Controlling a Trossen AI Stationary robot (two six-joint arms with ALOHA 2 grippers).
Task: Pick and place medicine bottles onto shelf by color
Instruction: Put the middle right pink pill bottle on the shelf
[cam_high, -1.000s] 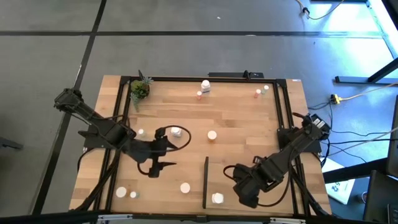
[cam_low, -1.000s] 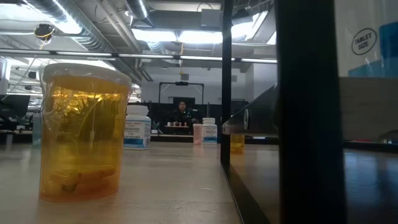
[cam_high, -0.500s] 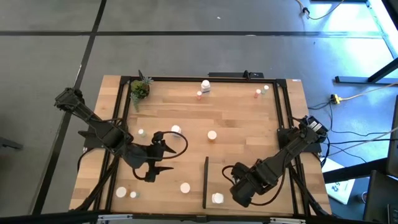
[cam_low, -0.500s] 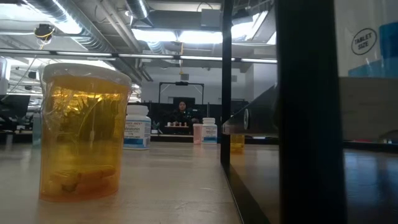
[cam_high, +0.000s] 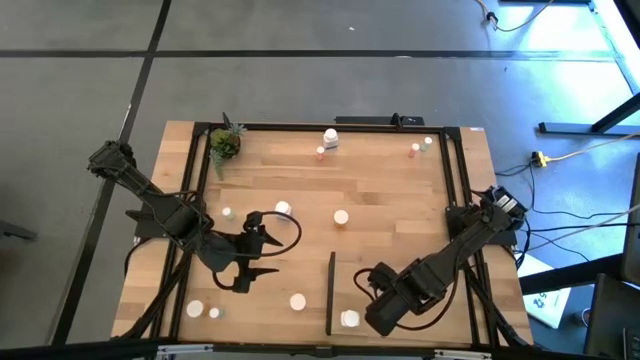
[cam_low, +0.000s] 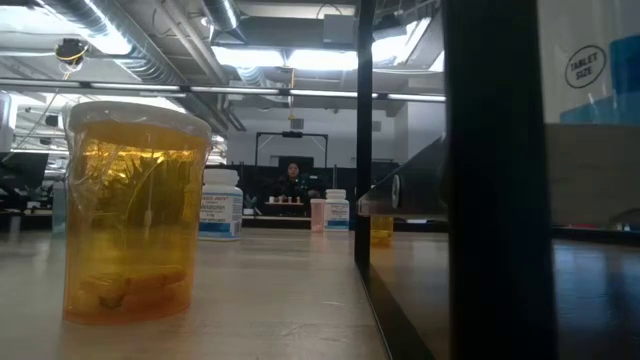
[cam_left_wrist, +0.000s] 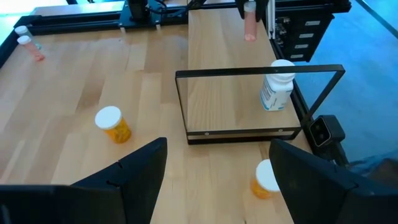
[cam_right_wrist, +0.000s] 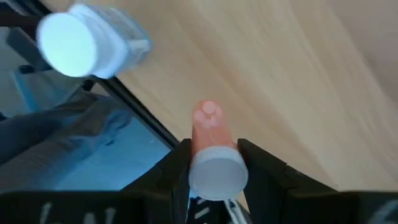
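My right gripper (cam_high: 368, 288) is over the light-wood shelf (cam_high: 400, 262), right of its black upright strip (cam_high: 330, 292), and is shut on a pink bottle with a white cap (cam_right_wrist: 214, 171). That bottle also shows in the left wrist view (cam_left_wrist: 250, 23). A white bottle (cam_high: 349, 319) stands on the shelf near the front edge. My left gripper (cam_high: 262, 256) is open and empty over the table left of the strip. Amber white-capped bottles (cam_left_wrist: 112, 122) (cam_left_wrist: 264, 177) stand ahead of it. No gripper shows in the low view. My right gripper pinches the pink bottle at its white cap end (cam_right_wrist: 214, 177) between its two fingers (cam_right_wrist: 176, 168). The fingers come from above. The pink body (cam_right_wrist: 208, 124) points away from them, down toward the wood. Whether its bottom touches the shelf I cannot tell.
More bottles stand about the table: white-topped ones at mid-table (cam_high: 283, 210) (cam_high: 341, 217), near the front left (cam_high: 195, 309) (cam_high: 297, 301), and small ones along the far edge (cam_high: 330, 138) (cam_high: 415, 150). A green potted plant (cam_high: 224, 143) is at the far left corner.
My left gripper has gone a little toward the table's near edge, away from the white-topped bottle at mid-table, and stays open. My right gripper has gone a little toward the near edge and the black strip with the pink bottle.
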